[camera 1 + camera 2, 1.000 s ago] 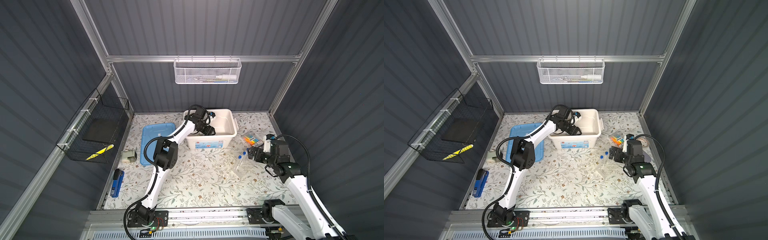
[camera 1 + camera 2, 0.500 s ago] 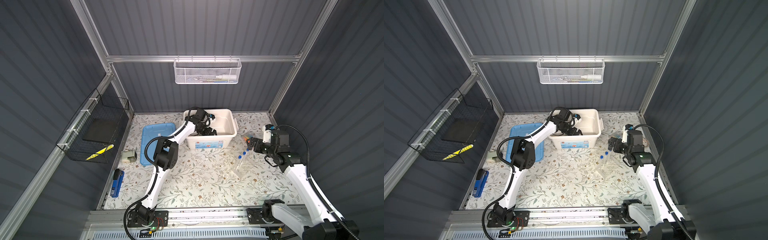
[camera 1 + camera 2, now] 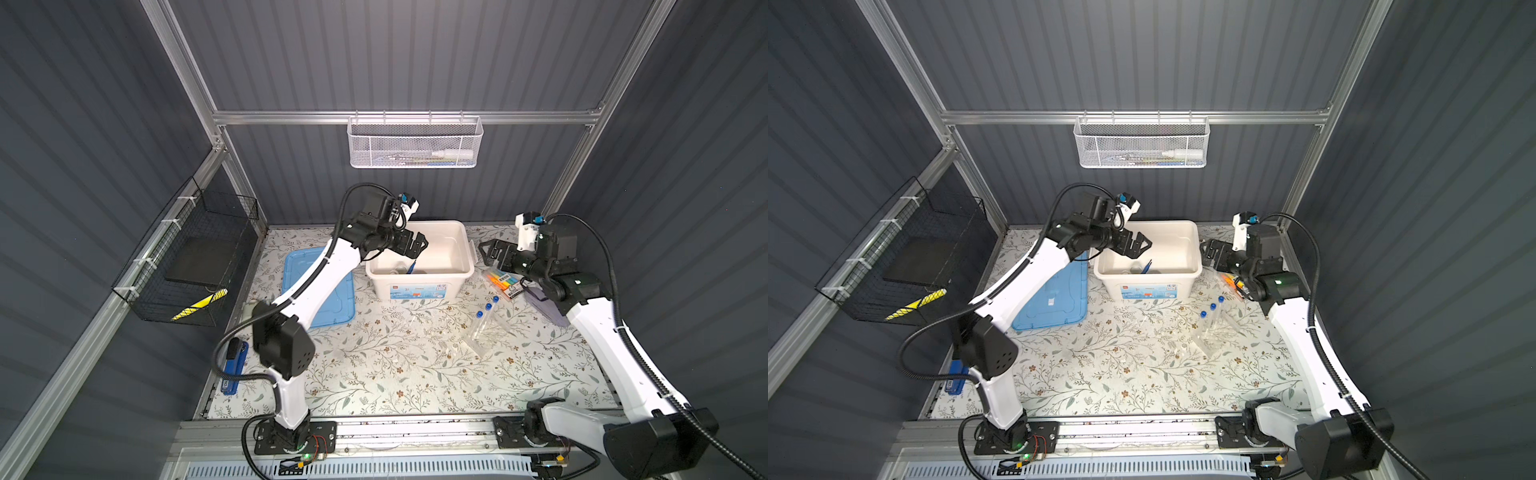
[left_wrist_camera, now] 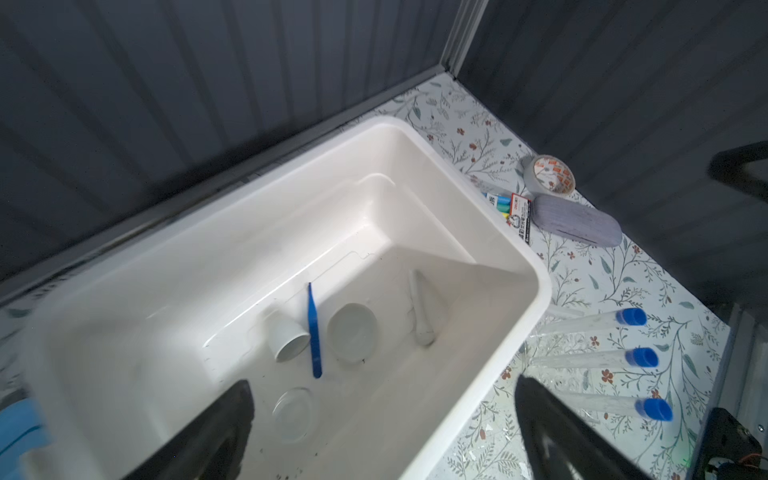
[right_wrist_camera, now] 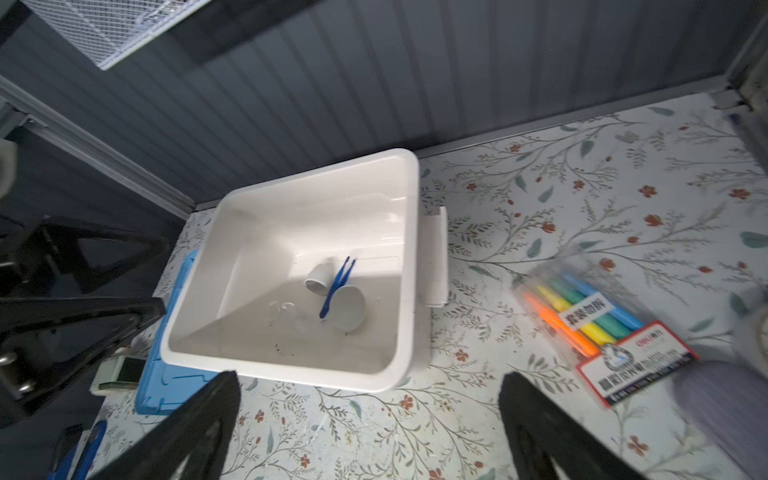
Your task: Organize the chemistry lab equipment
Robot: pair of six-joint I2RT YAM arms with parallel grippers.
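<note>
1. Fingers [image 4: 232, 419] of the left gripper [image 4: 384, 382] spread wide, empty; dark blue tweezers [image 4: 314, 332], white pestle [image 4: 420, 311] and two small white dishes [image 4: 351, 330] lie in the white bin [image 4: 519, 257] beneath them.
2. Right gripper [image 5: 369, 376] fingers [image 5: 199, 424] also apart, holding nothing, bin just ahead.

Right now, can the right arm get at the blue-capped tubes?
Probably yes. Its fingers stand open and empty beside the white bin; the blue-capped tubes lie on open table close to that arm, nothing over them. Only the flat marker pack lies between.
</note>
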